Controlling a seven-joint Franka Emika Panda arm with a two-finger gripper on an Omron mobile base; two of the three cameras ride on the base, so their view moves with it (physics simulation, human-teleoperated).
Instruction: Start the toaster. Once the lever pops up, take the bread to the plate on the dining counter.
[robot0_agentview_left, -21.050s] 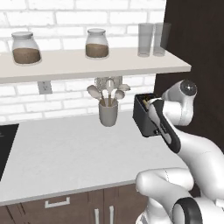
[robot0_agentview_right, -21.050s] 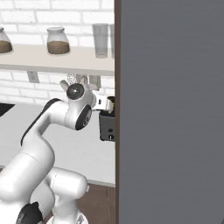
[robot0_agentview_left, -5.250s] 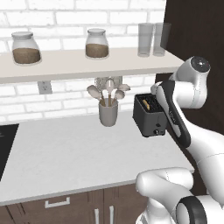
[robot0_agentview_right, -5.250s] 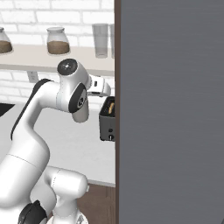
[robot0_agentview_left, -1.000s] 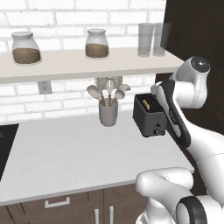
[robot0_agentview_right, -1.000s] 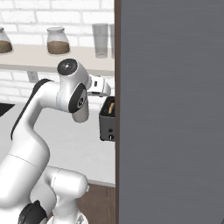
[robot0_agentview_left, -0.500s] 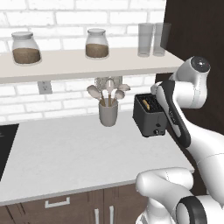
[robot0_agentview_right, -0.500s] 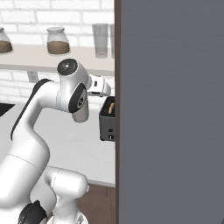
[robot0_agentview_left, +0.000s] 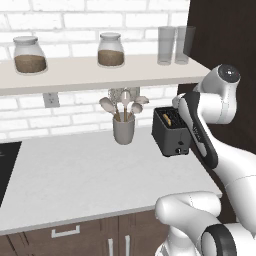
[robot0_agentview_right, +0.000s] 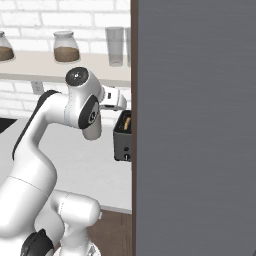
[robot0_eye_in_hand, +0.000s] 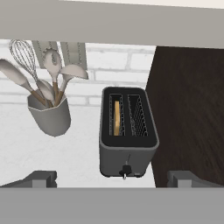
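The gripper (robot0_eye_in_hand: 112, 181) hangs with its jaws wide apart and empty; the toaster (robot0_eye_in_hand: 127, 131) stands directly below and ahead of it, untouched; the bread (robot0_eye_in_hand: 116, 118) sits low in the slot nearer the utensil cup (robot0_eye_in_hand: 49, 114), so lifting and carrying appear not yet begun; the toaster's long axis runs away from the gripper, its lever end facing the fingertips.

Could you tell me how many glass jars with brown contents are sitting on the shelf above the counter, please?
2. One jar stands at the shelf's left end; the other jar stands near the middle, above the utensil cup. More may sit beyond the frame's left edge.
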